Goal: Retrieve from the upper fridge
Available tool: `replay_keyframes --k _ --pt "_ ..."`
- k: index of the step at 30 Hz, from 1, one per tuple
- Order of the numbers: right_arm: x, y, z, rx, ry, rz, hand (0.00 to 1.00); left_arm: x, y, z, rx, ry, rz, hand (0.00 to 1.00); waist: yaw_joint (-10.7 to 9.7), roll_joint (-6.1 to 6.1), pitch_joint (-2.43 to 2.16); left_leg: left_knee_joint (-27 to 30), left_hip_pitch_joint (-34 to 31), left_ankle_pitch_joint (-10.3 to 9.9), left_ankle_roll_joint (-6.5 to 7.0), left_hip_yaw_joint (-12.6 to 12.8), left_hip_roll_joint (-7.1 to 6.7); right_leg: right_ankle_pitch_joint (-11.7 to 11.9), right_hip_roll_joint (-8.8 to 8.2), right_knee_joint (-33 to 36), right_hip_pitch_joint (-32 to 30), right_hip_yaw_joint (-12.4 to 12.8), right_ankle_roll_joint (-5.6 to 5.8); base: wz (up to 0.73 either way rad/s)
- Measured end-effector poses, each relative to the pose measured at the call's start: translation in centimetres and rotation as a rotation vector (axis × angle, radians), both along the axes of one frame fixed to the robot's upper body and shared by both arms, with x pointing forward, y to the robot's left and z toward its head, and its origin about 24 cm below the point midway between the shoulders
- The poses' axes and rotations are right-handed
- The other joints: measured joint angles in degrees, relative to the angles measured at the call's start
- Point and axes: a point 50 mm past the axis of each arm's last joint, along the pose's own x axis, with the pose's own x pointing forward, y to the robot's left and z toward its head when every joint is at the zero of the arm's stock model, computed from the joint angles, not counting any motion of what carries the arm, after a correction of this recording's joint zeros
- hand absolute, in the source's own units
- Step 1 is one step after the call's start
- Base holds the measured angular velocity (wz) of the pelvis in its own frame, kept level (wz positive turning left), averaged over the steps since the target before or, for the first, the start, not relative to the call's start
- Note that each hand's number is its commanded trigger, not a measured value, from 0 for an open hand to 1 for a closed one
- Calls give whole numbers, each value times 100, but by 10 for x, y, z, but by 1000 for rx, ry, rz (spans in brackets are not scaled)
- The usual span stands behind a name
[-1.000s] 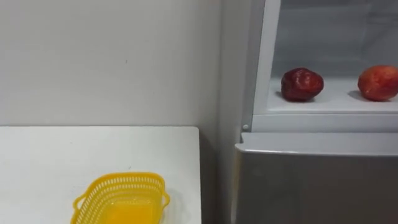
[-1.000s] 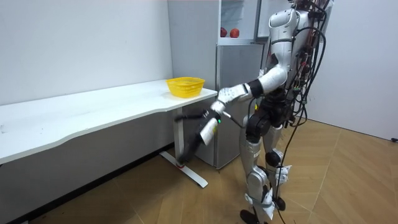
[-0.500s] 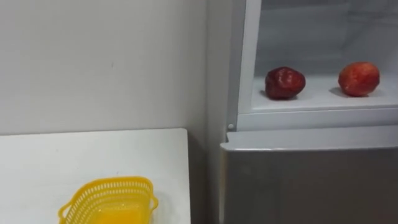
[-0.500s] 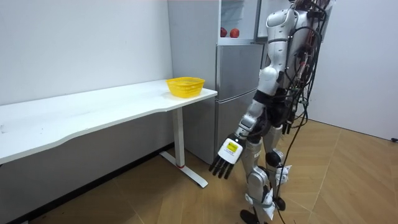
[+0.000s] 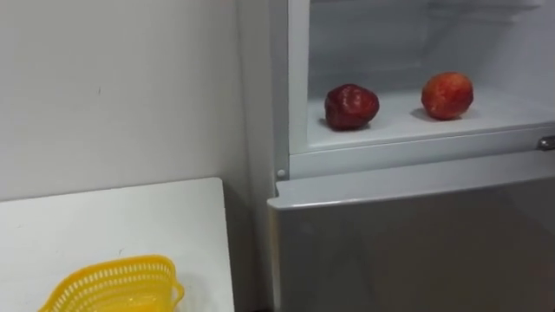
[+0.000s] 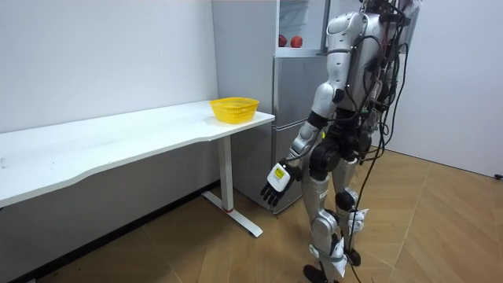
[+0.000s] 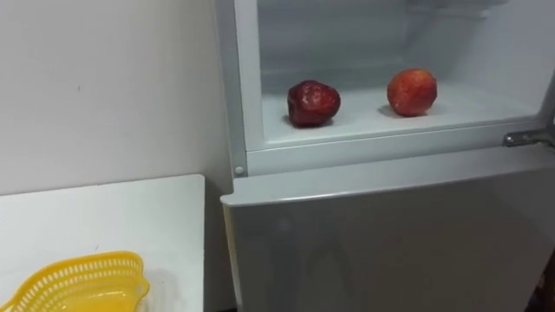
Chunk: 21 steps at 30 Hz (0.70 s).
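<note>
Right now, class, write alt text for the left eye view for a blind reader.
Two apples sit apart on the white shelf of the open upper fridge compartment, a dark red apple left of a lighter red apple. Below is the closed grey lower door; at lower left, a yellow basket on a white table.

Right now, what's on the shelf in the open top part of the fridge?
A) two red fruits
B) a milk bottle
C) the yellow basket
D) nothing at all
A: a dark red fruit and a lighter red fruit sit apart on the upper fridge shelf; the yellow basket is down on the white table.
</note>
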Motion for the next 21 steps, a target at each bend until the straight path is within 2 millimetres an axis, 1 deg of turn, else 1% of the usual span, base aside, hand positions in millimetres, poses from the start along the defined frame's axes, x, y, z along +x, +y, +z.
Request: replay_keyframes --k 2,4,5,6,7,8,10,11,13,14,16,17,19,20,21 --pt "9 3 7 -13 -68 4 0 0 0 0 -7 -4 -2 0 7 1 0 -1 2 1 -2 57 3 0 2 15 -61 26 0 -9" --pt "26 4 25 -57 -204 21 0 -1 -1 0 -20 -6 -8 0 28 20 1 -11 -12 1 -2 114 4 0 10 24 -124 89 1 -14" --pt "31 5 31 -70 -239 24 0 -1 -1 0 -22 -6 -8 0 28 22 -1 -18 -15 1 -2 125 7 2 16 28 -140 110 0 -13" --pt "40 7 42 -91 -314 21 0 -2 -1 0 -24 -5 -8 0 20 37 -10 -38 -42 1 -2 129 11 3 27 45 -170 133 -1 -12" --pt "50 9 55 -111 -395 16 0 -1 -1 0 -24 -7 -9 0 -20 25 -8 -38 -58 1 -2 145 13 2 32 86 -194 164 -2 -11" --pt "54 10 62 -120 -432 16 0 -1 -1 0 -24 -6 -8 0 -20 27 -8 -38 -60 1 -2 152 14 2 37 90 -213 189 -2 -15" --pt "71 10 86 -170 -582 4 0 -4 0 -1 -24 3 8 0 -47 53 -20 -38 -58 1 -2 210 19 10 46 103 -246 240 -5 -14" --pt "73 10 91 -183 -609 -3 0 -5 0 -1 -23 6 9 0 -56 54 -21 -40 -57 1 -2 217 19 10 48 103 -242 244 -5 -6" --pt "82 10 110 -226 -718 -22 0 -8 -1 -1 -23 -5 11 0 -147 51 -12 -48 -61 1 -2 229 20 11 50 102 -238 250 -5 -2" --pt "84 10 115 -240 -741 -24 0 -8 -1 -1 -25 -8 7 0 -148 56 -9 -48 -64 1 -2 247 21 11 52 103 -248 262 -5 -7" --pt "91 10 134 -297 -843 -33 0 -10 -1 -1 -29 -7 3 0 -179 85 16 -50 -74 1 -2 288 26 19 57 110 -267 273 -7 -6" --pt "92 10 139 -307 -869 -42 0 -11 -1 -1 -30 -4 2 0 -181 87 21 -50 -74 1 -2 298 27 19 57 113 -271 273 -7 0" --pt "97 10 162 -352 -984 -73 0 -9 -2 -1 -33 -13 -9 0 -179 72 40 -49 -103 1 -2 330 29 16 60 160 -372 283 -7 -5" --pt "99 11 169 -362 -1018 -80 0 -8 -2 0 -33 -16 -12 0 -179 90 29 -48 -113 1 -2 347 30 14 59 183 -391 284 -8 -5" --pt "101 11 182 -380 -1088 -95 0 -7 -2 0 -32 -21 -19 0 -161 82 19 -48 -178 1 -3 356 32 15 61 203 -457 283 -8 0"
